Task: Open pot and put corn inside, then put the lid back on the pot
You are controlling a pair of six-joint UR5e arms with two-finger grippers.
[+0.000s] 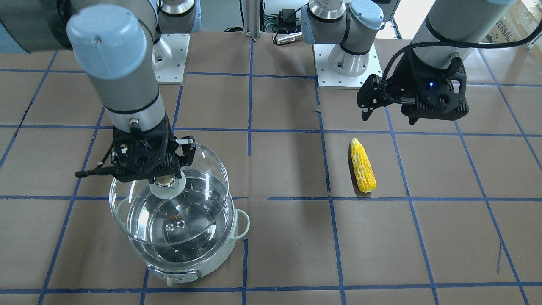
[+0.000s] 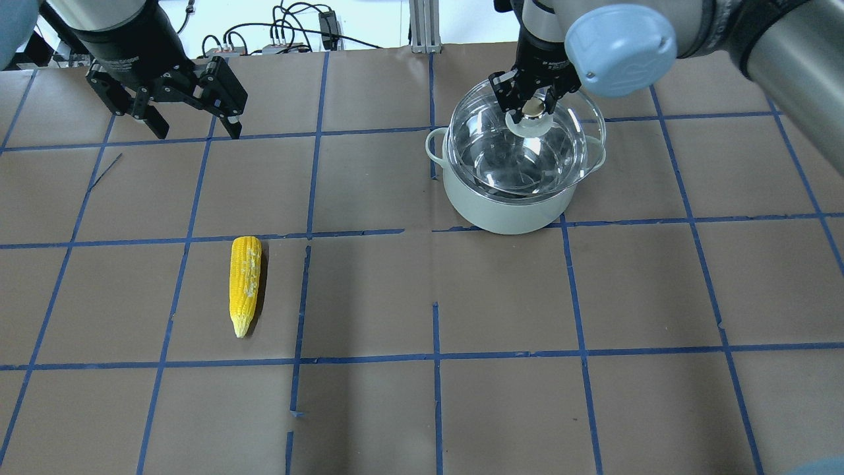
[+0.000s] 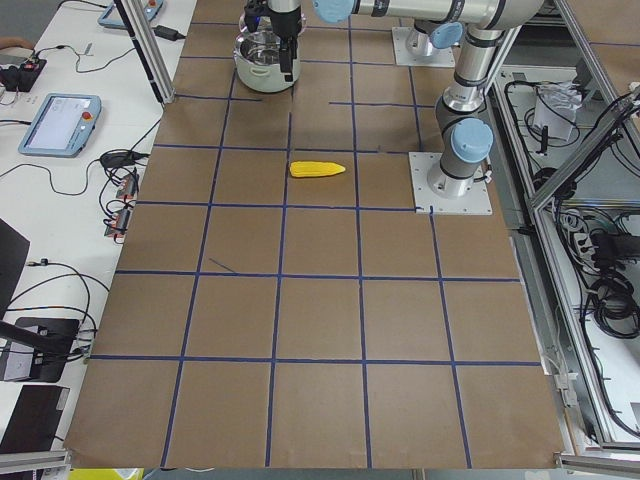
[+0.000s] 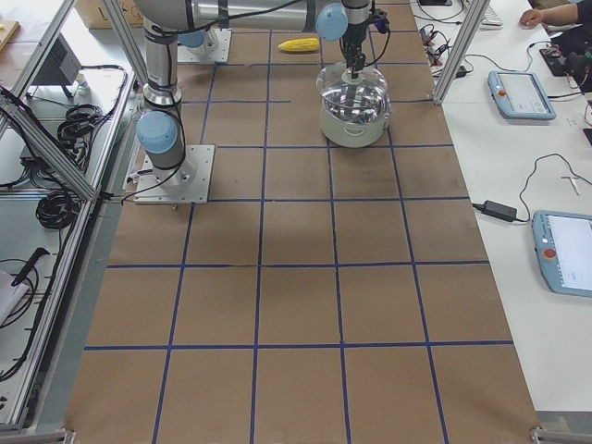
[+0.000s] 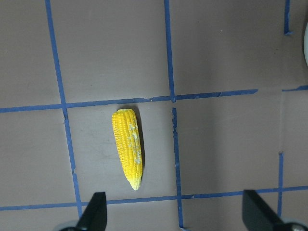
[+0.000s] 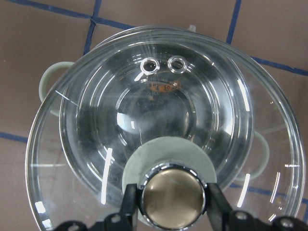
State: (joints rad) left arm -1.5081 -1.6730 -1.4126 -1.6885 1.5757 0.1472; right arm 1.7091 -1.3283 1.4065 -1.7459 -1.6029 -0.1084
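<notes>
Pinching lid [image 6: 159,110] over pot [image 2: 508,211]: right fingers [image 6: 129,202] | left fingers [image 5: 96,209] spread, corn [image 5: 128,147] well apart

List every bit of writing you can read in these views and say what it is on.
"VERSAL": cut-off print on the cardboard box at the top right corner of the front-facing view; the rest is hidden.
Orange label on the glass lid: too blurred to read.
Screens of the pendants on the side desk: too small to read.
</notes>
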